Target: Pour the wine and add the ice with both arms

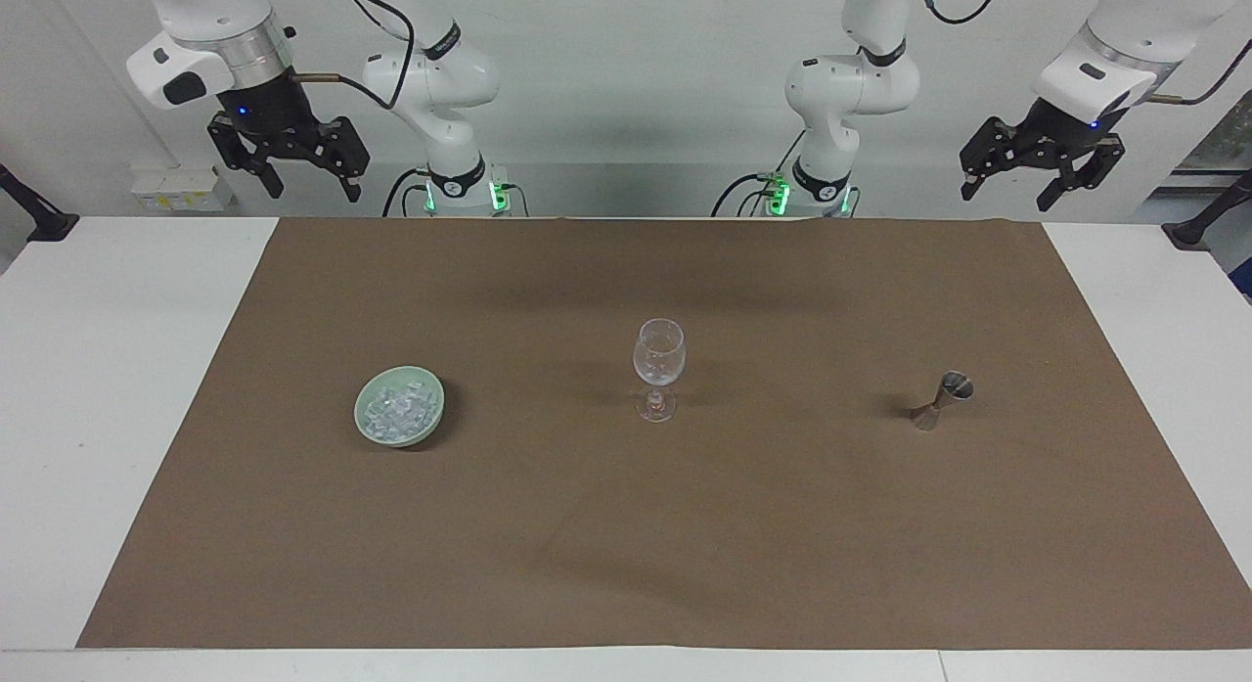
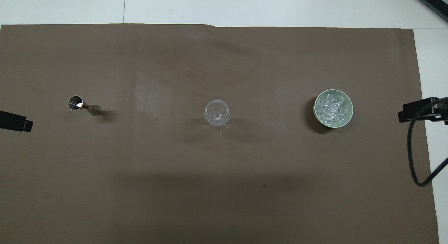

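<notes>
Centrally in the facing view, a clear stemmed wine glass (image 1: 658, 369) stands upright on the brown mat (image 1: 626, 525) covering the white surface (image 1: 108, 369). At lower left of it, glassy ice (image 1: 397, 414) cubes heap in a pale green round bowl (image 1: 364, 415). At right stands a metal hourglass-shaped jigger (image 1: 943, 399), long axis vertical. Both arms wait raised: the left end effector (image 1: 1012, 185) at upper right and the right end effector (image 1: 311, 185) at upper left, fingers spread, holding nothing
</notes>
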### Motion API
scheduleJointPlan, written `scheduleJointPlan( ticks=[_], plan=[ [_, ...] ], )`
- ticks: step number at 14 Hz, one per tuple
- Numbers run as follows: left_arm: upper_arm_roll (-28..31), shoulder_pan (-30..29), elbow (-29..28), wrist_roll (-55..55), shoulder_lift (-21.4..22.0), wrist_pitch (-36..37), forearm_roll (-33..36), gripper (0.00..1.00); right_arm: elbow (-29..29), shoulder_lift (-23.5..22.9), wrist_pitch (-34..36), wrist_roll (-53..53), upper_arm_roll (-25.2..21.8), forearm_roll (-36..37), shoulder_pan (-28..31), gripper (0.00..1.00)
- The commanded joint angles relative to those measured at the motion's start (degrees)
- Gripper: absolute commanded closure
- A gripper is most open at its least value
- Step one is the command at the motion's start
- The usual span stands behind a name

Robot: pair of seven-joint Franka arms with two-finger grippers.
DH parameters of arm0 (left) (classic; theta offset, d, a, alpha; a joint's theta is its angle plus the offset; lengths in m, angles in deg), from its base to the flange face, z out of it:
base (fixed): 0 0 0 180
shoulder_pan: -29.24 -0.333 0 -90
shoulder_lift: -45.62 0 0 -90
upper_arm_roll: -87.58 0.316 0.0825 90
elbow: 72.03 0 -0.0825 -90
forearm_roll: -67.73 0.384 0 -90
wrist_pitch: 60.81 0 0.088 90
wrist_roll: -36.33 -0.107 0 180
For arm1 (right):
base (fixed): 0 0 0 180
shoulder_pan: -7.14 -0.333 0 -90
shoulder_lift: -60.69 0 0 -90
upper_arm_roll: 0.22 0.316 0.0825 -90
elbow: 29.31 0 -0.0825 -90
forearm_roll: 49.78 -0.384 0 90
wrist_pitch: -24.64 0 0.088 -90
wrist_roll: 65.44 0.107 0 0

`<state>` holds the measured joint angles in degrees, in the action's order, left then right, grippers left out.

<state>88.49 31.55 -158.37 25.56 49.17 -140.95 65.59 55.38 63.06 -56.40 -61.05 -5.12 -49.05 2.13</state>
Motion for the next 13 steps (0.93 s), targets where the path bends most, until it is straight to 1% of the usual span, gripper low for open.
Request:
scheduleJointPlan(
  ticks=[1, 5, 13],
  plan=[
    [-0.47, -0.9, -1.11, -0.65, 0.49, -1.25, -0.31, 0.0, -0.58, 0.0, 0.88, 1.33, 0.16, 0.95, -0.08, 0.0],
    [-0.56, -0.9, -0.41, 0.22, 1.19, -0.63, -0.4, 0.0, -0.4, 0.0, 0.88, 1.33, 0.16, 0.86, -0.08, 0.0],
    [-0.65, -0.81, -0.14, 0.05, 1.28, -0.37, -1.8, 0.0, -0.49, 0.0, 0.8, 1.24, 0.07, 0.07, 0.09, 0.0]
  ],
)
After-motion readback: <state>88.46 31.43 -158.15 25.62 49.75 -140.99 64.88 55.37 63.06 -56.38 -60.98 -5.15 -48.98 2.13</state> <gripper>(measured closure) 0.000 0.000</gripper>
